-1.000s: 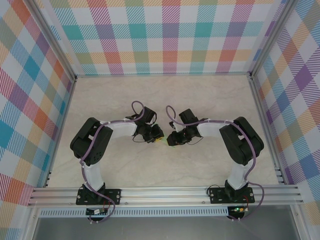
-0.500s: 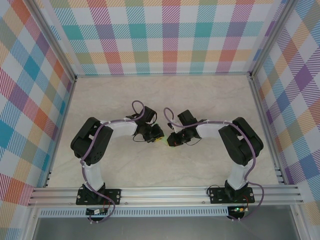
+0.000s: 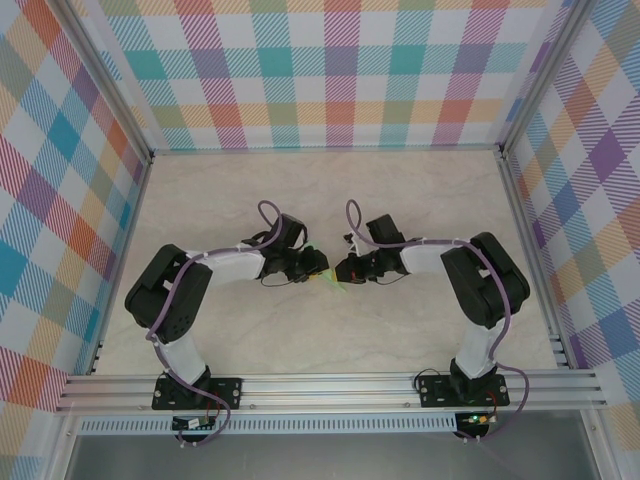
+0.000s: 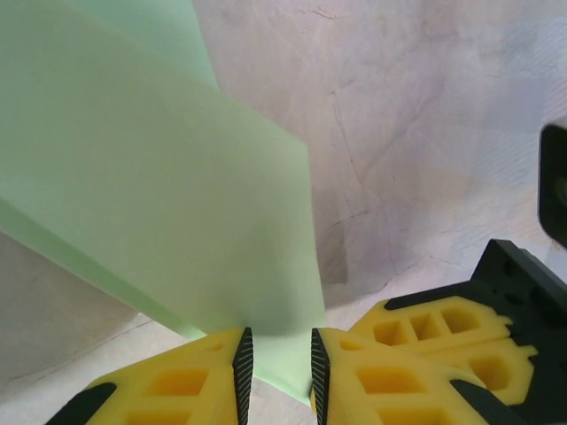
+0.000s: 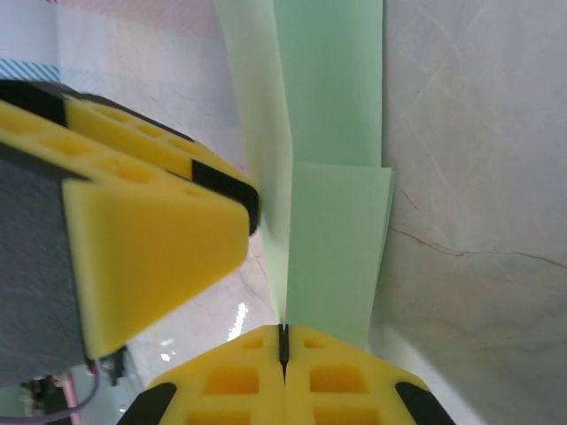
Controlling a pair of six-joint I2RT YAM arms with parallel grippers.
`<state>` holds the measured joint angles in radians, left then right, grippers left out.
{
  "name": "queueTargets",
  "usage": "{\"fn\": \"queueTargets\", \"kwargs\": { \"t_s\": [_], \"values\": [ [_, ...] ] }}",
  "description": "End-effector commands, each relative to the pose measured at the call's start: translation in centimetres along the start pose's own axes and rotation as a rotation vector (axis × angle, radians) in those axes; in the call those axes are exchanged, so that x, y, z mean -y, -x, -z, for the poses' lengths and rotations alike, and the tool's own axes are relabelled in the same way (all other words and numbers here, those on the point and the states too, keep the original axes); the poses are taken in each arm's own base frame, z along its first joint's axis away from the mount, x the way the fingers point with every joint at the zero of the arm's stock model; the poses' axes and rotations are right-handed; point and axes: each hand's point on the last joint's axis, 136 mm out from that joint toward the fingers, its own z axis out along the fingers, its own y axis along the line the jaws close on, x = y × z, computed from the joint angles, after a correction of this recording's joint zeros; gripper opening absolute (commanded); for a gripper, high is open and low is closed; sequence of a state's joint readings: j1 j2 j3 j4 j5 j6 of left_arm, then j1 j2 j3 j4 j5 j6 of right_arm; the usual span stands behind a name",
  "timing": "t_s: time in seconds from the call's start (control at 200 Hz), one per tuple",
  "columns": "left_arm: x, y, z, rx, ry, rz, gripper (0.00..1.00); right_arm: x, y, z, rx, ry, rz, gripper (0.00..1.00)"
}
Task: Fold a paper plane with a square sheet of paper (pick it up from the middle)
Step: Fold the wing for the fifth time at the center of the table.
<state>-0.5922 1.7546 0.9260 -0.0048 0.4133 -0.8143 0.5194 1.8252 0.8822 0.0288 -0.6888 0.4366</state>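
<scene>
two robot grippers meet over a partly folded mint-green sheet.
the square sheet of paper [image 3: 331, 284] stands creased between them at the middle of the table [image 3: 420, 190]. the right gripper [image 5: 283, 343] pinches a folded edge, fingers pressed together; the left gripper [image 4: 281, 367] has fingers a narrow gap apart around the paper, seemingly loose. judged an early fold, no nose or wings yet; next the left needs a fresh hold to press the crease.

paper sheet [image 5: 330, 230] | pale mint-green | folded, layered | middle of table [image 3: 430, 190]
</scene>
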Motion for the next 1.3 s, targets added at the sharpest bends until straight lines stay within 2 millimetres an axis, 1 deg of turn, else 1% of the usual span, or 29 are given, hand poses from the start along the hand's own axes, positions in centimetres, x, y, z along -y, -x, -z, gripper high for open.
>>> {"fn": "queueTargets", "kwargs": {
  "t_s": [0.0, 0.215, 0.4, 0.625, 0.805, 1.07, 1.295],
  "values": [
    [1.1, -0.1, 0.1, 0.001, -0.087, -0.016, 0.26, -0.5, -0.2, -0.6, -0.031, 0.082, -0.078, 0.00],
    [1.7, 0.1, 0.2, 0.016, -0.120, -0.041, 0.25, 0.5, -0.5, -0.9, -0.053, 0.076, -0.146, 0.00],
    [1.2, -0.2, -0.3, 0.006, -0.109, -0.039, 0.24, 1.0, -0.5, -1.0, -0.061, 0.082, -0.188, 0.00],
    [0.0, -0.6, -1.3, -0.015, -0.067, -0.022, 0.23, 1.6, -0.8, -1.2, -0.077, 0.066, -0.225, 0.00],
    [-1.0, -0.7, -1.7, -0.019, -0.033, -0.014, 0.21, 2.1, -1.0, -1.4, -0.091, 0.041, -0.253, 0.00],
    [-1.5, -0.8, -1.9, -0.022, -0.014, -0.013, 0.20, 2.7, -1.1, -1.6, -0.104, 0.023, -0.287, 0.00],
    [-3.1, -1.1, -2.6, -0.039, 0.054, 0.015, 0.18, 2.7, -1.1, -1.6, -0.108, 0.011, -0.293, 0.00]
  ]
}}
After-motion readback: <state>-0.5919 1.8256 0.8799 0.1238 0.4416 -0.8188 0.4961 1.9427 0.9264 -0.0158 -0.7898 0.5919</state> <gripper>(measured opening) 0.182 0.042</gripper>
